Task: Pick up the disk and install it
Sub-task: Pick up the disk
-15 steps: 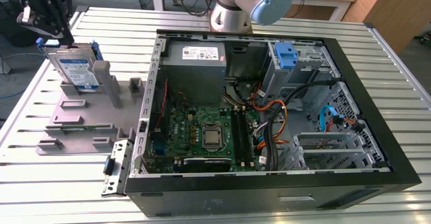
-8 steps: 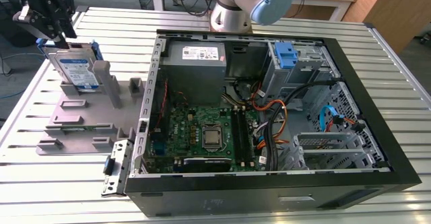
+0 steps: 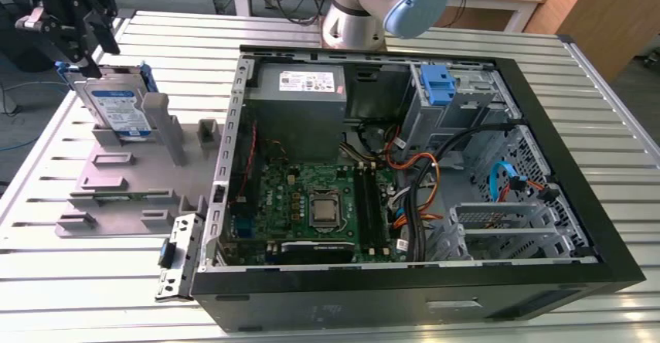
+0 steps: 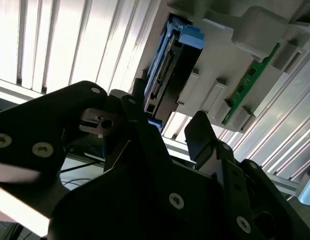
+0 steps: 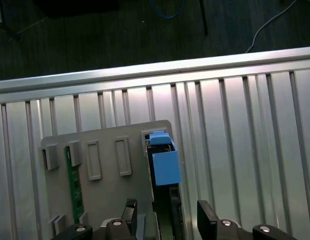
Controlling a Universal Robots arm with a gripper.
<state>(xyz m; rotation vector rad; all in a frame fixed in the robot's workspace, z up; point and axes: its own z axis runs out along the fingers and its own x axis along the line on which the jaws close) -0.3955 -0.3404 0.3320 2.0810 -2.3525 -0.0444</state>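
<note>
black claw (image 5: 167,210), its fingers apart, hovered just above the silver hard disk in blue caddy rails (image 3: 116,107). the disk stood on edge in a grey plastic holder (image 3: 124,181), likely to keep both flat sides reachable, on the ribbed metal surface (image 3: 93,250) beside the open computer case (image 3: 577,165).

The ribbed aluminium desk (image 3: 619,165) carries a grey slotted holder plate (image 3: 103,181) toward the exterior view's left, with an open black computer case (image 3: 361,304) just beside it. The arm's base (image 3: 356,30) stands at the desk's far edge, behind the case.
</note>
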